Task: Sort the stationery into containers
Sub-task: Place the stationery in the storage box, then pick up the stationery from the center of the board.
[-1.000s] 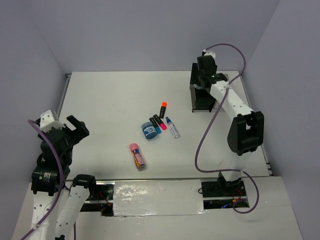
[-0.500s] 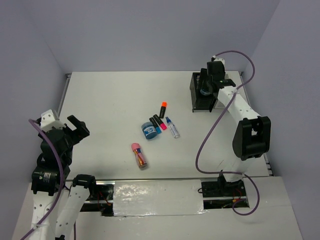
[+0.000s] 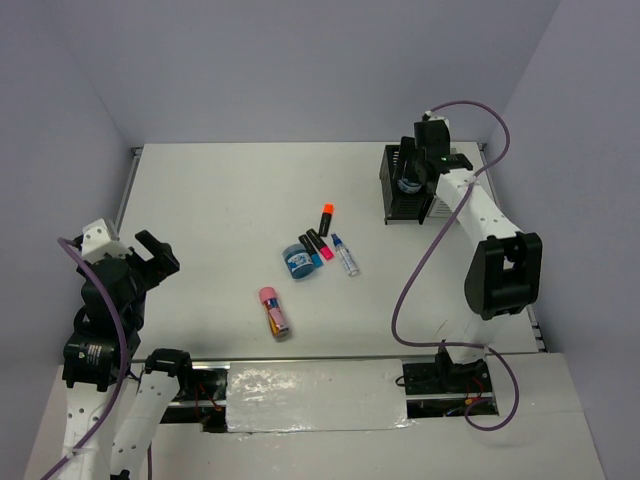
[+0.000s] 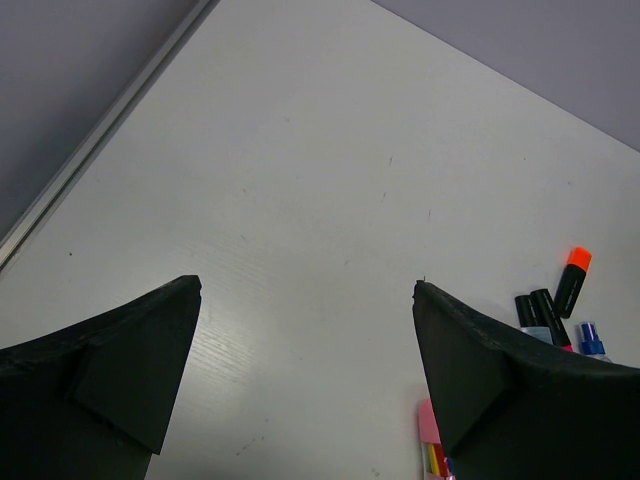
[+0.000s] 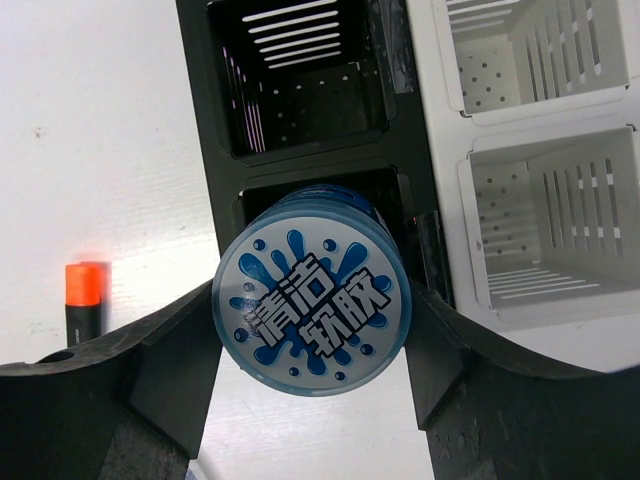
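My right gripper point(image 5: 312, 312) is shut on a round blue tub point(image 5: 312, 290), one finger pressing on each side. It holds the tub just above the near compartment of the black container point(image 5: 310, 170), beside the white container point(image 5: 440, 150). On the table middle lie a second blue tub point(image 3: 297, 261), an orange-ended marker point(image 3: 325, 215), a pink-ended marker point(image 3: 320, 245), a blue-ended marker point(image 3: 310, 248), a clear blue-capped pen point(image 3: 345, 255) and a pink-capped tube point(image 3: 275, 311). My left gripper point(image 4: 308, 285) hangs open over bare table at the near left, holding nothing.
The black container point(image 3: 393, 195) stands at the far right of the table, partly under my right arm. A raised rail point(image 3: 128, 185) runs along the table's left edge. Purple cables loop from both arms.
The right gripper with the blue tub shifted a little to the right over the black container, then moved only slowly. The left arm has not moved.
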{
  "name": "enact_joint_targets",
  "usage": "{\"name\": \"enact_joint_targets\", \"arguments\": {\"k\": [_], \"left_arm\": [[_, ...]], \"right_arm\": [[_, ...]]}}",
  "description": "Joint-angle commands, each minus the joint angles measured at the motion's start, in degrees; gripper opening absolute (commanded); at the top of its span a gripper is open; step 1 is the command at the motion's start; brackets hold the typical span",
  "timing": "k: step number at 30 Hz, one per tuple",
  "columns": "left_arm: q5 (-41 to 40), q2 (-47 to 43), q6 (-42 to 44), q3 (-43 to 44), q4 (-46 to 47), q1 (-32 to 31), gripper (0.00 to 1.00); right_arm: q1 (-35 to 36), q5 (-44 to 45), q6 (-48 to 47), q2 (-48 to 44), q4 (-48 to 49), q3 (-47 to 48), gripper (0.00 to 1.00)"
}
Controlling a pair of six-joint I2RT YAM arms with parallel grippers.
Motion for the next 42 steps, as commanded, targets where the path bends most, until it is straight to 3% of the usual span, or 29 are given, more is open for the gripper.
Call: {"name": "enact_joint_targets", "arguments": {"k": [1, 12, 14, 15, 16, 17, 19, 20, 25, 29, 36, 41, 42], "left_arm": [[0.7, 0.4, 0.9, -0.1, 3.0, 0.3, 0.99], [0.9, 0.5, 1.0, -0.1, 3.0, 0.3, 0.99], [0.9, 0.6, 1.0, -0.1, 3.0, 0.3, 0.99], [1.1, 0.7, 1.0, -0.1, 3.2, 0.3, 0.99], [1.2, 0.9, 1.0, -0.1, 3.1, 0.3, 0.99], [1.3, 0.9, 1.1, -0.1, 3.1, 0.3, 0.99], [1.2, 1.0, 1.0, -0.1, 3.2, 0.3, 0.99], [1.2, 1.0, 1.0, -0.1, 3.2, 0.3, 0.99], [1.0, 1.0, 1.0, -0.1, 3.0, 0.3, 0.99], [-0.8, 1.4, 0.5, 0.1, 2.4, 0.3, 0.99], [-1.7, 5.3, -0.1, 0.7, 1.5, 0.4, 0.99], [0.8, 9.1, 0.8, 1.2, 1.9, 0.4, 0.99], [4.7, 10.1, 1.1, 2.2, 2.0, 0.4, 0.99]], "right_arm": [[-0.3, 0.9, 1.8, 1.1, -3.2, 5.6, 0.03], [-0.9, 0.1, 2.6, 3.6, -8.0, 9.1, 0.12], [-1.1, -0.4, 2.5, 3.8, -8.1, 9.1, 0.27], [-1.2, -0.6, 2.5, 3.8, -7.8, 9.2, 0.49], [-1.3, -0.6, 2.6, 3.8, -8.0, 9.6, 0.62], [-1.3, -0.6, 2.7, 3.8, -8.2, 9.9, 0.69], [-1.2, -0.5, 2.7, 4.0, -8.8, 11.5, 0.94], [-1.2, -0.5, 2.5, 4.1, -9.5, 12.1, 1.0], [-1.1, 0.0, 2.3, 3.8, -12.5, 17.6, 1.0], [2.0, -4.6, 1.9, -0.3, -12.1, 14.9, 1.0], [23.7, -6.2, -0.4, -9.3, -3.9, -4.6, 1.0], [32.7, -3.4, 5.0, -7.9, -1.5, -7.4, 1.0], [34.3, -2.4, 5.8, -8.6, -1.1, -8.7, 1.0]]}}
